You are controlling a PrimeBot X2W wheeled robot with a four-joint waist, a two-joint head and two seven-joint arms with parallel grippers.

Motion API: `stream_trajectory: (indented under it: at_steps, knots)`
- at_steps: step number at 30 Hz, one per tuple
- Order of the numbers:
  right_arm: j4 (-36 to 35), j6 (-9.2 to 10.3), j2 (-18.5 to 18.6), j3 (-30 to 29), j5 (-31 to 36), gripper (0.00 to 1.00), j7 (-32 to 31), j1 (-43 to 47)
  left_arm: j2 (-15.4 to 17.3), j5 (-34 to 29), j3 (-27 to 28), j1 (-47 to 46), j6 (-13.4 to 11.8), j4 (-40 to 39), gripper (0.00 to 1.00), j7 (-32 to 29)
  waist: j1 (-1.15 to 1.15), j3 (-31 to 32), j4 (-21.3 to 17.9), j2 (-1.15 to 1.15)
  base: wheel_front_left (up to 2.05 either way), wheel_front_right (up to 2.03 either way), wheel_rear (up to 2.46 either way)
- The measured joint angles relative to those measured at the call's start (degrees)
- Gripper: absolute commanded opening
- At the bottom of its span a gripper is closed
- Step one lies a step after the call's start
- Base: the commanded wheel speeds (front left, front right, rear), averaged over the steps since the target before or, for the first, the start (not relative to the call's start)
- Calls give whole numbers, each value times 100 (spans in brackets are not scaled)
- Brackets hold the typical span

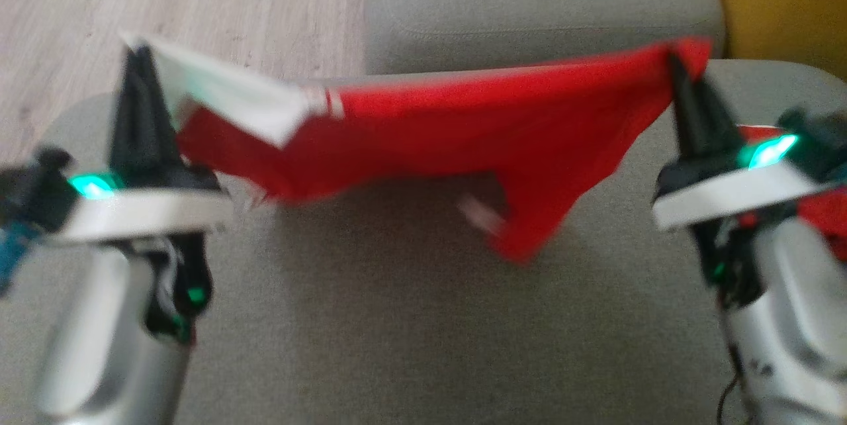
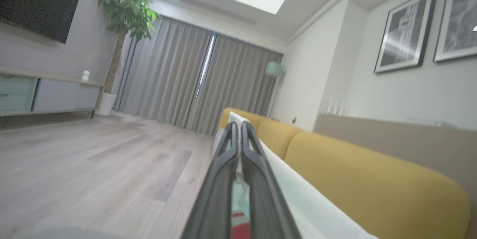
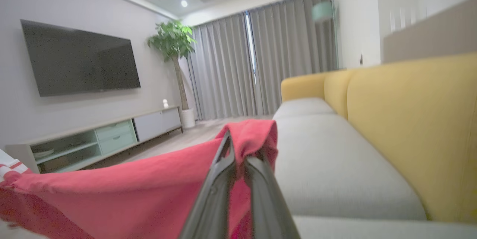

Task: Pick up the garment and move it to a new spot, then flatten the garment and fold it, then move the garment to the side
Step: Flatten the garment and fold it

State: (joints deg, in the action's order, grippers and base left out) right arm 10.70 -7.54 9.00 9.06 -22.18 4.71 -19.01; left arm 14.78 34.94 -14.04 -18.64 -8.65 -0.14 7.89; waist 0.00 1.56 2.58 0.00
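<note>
- While the red cloth garment with a white panel (image 1: 430,124) hangs above the grey fabric sofa seat (image 1: 397,319), its long axis runs left to right, stretched between both arms.
- The left pincer (image 1: 137,61) grips the white left corner; the right pincer (image 1: 676,67) grips the red right corner, both closed tight.
- Neither arm is nearer; lowering both ends together should lay it flat.

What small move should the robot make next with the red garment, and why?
Probably lower both arms together: the left gripper and right gripper each pinch an end of the garment, stretched in the air above the grey sofa cushion.
</note>
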Motion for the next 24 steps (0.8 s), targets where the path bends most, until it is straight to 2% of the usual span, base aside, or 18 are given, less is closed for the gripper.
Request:
stream_trajectory:
  at_steps: [8, 15, 20, 24]
  knots:
    - [-1541, 0, 337, -59, 62, 0, -294, -963, -79, 338, 479, -1160, -230, -1068, 0, -177, 0, 219, -155, 0, 0, 0, 0]
    - [-2707, 0, 366, -290, 218, 0, -1000, -1073, -56, 332, 676, -1434, -608, -2277, 0, -455, 0, 299, -240, 0, 0, 0, 0]
    - [-3134, 0, 42, -524, 267, 0, -1760, -839, 100, 268, 671, -1652, -754, -2668, 0, -846, 0, 162, -261, 0, 0, 0, 0]
    - [-2909, 0, -75, -676, 310, 0, -2169, -757, 158, 419, 682, -1665, -758, -2252, 0, -1072, 0, -60, -294, 0, 0, 0, 0]
